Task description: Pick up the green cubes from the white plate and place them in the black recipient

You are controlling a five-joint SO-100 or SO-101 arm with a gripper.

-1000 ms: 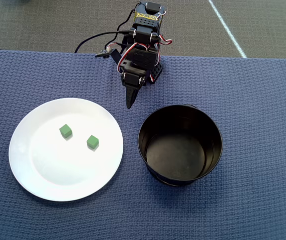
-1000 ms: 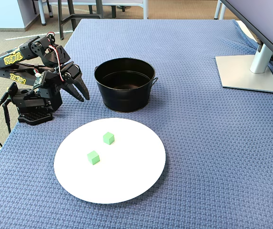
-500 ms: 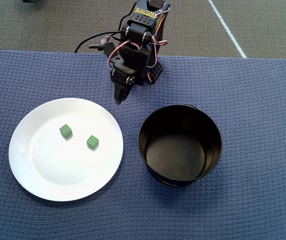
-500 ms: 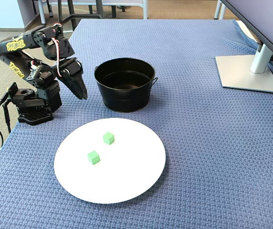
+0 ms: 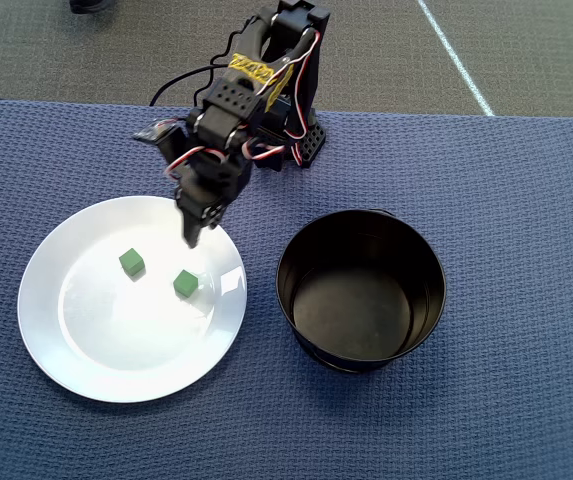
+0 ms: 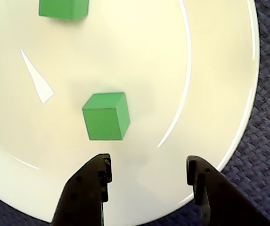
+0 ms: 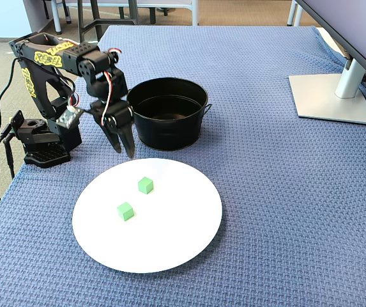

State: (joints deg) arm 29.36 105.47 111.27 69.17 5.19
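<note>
Two green cubes lie on the white plate (image 5: 106, 350): one (image 5: 186, 283) nearer my gripper, the other (image 5: 132, 263) to its left in the overhead view. My gripper (image 5: 193, 234) is open and empty, pointing down over the plate's far rim, a short way from the nearer cube. In the wrist view the nearer cube (image 6: 106, 116) sits just ahead of the left fingertip (image 6: 99, 172), slightly left of the gap at my gripper (image 6: 149, 165); the second cube (image 6: 63, 8) is at the top edge. The black pot (image 5: 428, 300) stands empty, right of the plate.
The arm's base (image 7: 42, 137) stands at the table's left edge in the fixed view, behind the plate (image 7: 170, 243) and left of the pot (image 7: 170, 131). A monitor stand (image 7: 329, 96) is at the far right. A blue woven cloth (image 7: 278, 204) covers the table.
</note>
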